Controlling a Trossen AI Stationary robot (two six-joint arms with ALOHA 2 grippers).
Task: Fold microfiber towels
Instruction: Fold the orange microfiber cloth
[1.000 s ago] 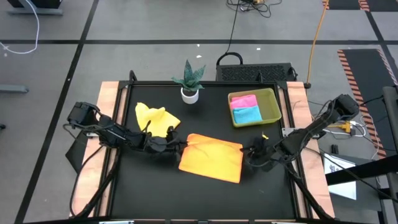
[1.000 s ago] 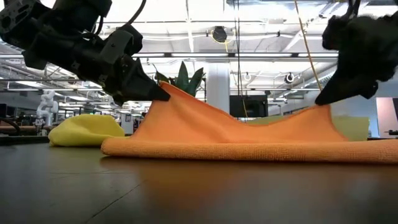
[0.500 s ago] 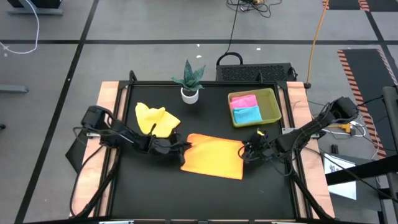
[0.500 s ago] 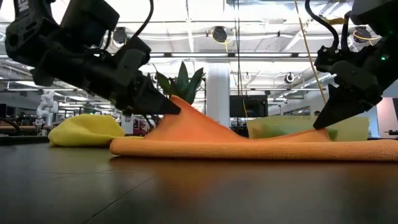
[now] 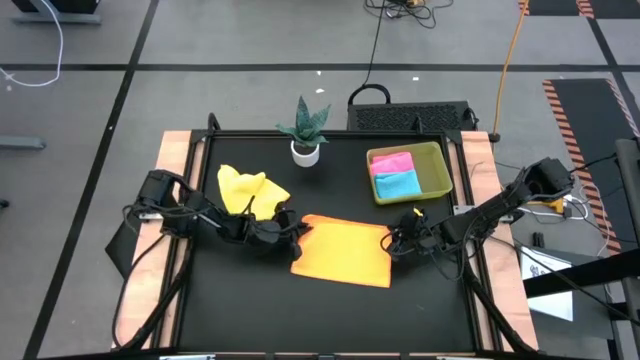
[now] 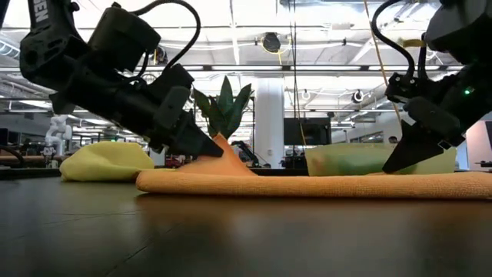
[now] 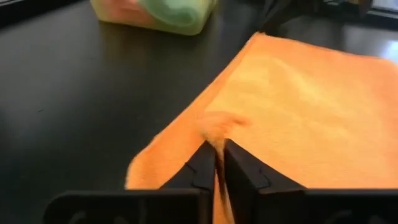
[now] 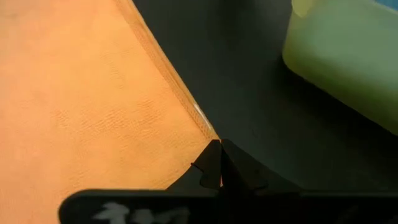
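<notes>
**Orange towel: handling and orientation at the fold**

We are finding the orange towel [image 5: 342, 251] lying near the middle of the black table [image 5: 330, 320], folded double, with its long axis running left to right and its folded edge facing the near side. The far edge is lying just short of the yellow-green tray [image 5: 432, 185], which is holding the pink towel [image 5: 392, 162] and the light blue towel [image 5: 397, 183]. The yellow towel [image 5: 250, 190] is sitting crumpled at the far left, near the potted plant [image 5: 305, 128].

The left gripper [image 7: 217, 163] is pinching the far left corner in narrow jaws, raising a small peak of cloth in the low view. The right gripper [image 8: 217, 163] is pinching the far right corner, jaws fully closed on the thin edge, low to the table.

We are judging the cloth light, soft and limp, with a grippy nap: it is draping wherever unsupported and is likely dragging rather than sliding on the surface. Corners and edges are offering the best hold, since a mid-panel pinch would be bunching both layers. We are advising that both corners be released together, lest the top layer skew.
</notes>
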